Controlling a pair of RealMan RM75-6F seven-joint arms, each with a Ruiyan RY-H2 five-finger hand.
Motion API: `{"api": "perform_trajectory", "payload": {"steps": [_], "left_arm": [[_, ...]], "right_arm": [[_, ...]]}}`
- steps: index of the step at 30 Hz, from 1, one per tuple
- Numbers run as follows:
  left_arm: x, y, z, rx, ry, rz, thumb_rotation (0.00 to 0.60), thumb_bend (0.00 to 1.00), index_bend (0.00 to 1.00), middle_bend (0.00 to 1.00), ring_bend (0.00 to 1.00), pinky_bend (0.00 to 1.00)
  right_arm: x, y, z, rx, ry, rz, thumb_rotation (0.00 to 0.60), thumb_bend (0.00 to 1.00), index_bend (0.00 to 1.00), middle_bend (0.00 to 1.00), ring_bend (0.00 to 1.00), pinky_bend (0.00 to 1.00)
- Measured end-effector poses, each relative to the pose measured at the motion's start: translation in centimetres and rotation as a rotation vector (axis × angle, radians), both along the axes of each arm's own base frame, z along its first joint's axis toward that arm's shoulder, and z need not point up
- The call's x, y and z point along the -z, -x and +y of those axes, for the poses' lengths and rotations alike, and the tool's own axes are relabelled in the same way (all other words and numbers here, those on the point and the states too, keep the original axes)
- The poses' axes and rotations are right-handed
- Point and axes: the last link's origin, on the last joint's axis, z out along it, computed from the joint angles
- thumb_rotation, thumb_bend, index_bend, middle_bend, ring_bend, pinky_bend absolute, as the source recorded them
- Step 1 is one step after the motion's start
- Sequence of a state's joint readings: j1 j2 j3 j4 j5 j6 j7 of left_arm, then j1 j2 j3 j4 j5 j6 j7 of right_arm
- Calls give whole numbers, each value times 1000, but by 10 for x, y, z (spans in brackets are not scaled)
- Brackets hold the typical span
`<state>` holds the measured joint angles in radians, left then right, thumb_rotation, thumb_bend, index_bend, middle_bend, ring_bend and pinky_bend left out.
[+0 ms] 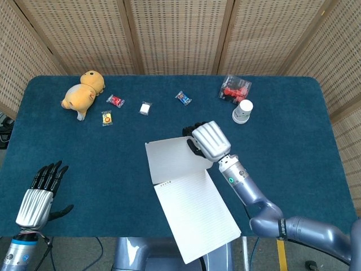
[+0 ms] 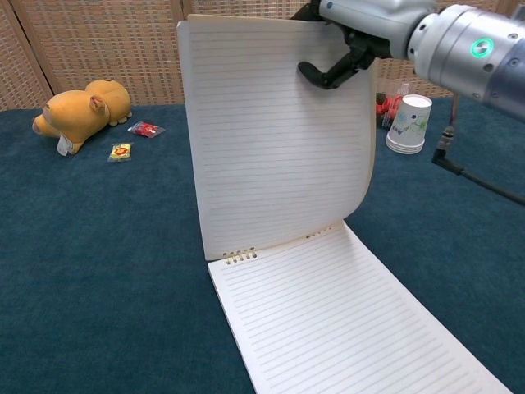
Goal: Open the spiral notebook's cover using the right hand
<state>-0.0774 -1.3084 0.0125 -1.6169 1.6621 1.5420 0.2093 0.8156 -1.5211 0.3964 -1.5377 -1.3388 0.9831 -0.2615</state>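
Blue felt table (image 1: 293, 147), notebook (image 2: 328, 320) at near middle, cover (image 2: 271, 131) pinched upright by right hand (image 1: 206, 141), paper cups (image 2: 408, 125) behind, plush (image 1: 83, 94) and candies (image 1: 115, 101) far left, left hand (image 1: 39, 195) idle, fingers apart

The dark blue table covering (image 1: 293, 169) looks like matt, short-napped cloth, and the beige woven screen panels (image 1: 175, 34) behind it have a rough, open-weave cane texture between smooth wooden strips. The white spiral-bound notebook (image 2: 328, 320) shows matt ruled paper with small metal coil loops at its binding, and its lifted tan cover (image 2: 271, 131) bends like thin card. The right hand (image 1: 207, 141) has a ribbed, satin silver metal back with glossy black plastic fingers (image 2: 324, 75); the orange toy animal (image 1: 82, 94) is soft plush, and the white cup (image 1: 242, 112) looks like smooth paper.
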Motion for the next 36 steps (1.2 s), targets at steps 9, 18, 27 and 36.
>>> {"api": "perform_trajectory", "payload": {"steps": [9,18,27,36], "left_arm": [[1,3,3,-14,8,0,600,0,0,0,0,51],[3,5,6,-28,16,0,600,0,0,0,0,51],[5,8,9,-42,22,3,600,0,0,0,0,51],[5,8,10,-44,24,4,600,0,0,0,0,51]], "right_arm": [[18,-25,-19,9,-13,32,600,758,678,659,575,649],[34,-39,-34,26,-38,52,600,485,483,419,336,347],[41,-50,-49,75,-40,49,600,233,205,159,103,105],[35,-44,-50,82,-20,56,600,121,91,29,2,21]]}}
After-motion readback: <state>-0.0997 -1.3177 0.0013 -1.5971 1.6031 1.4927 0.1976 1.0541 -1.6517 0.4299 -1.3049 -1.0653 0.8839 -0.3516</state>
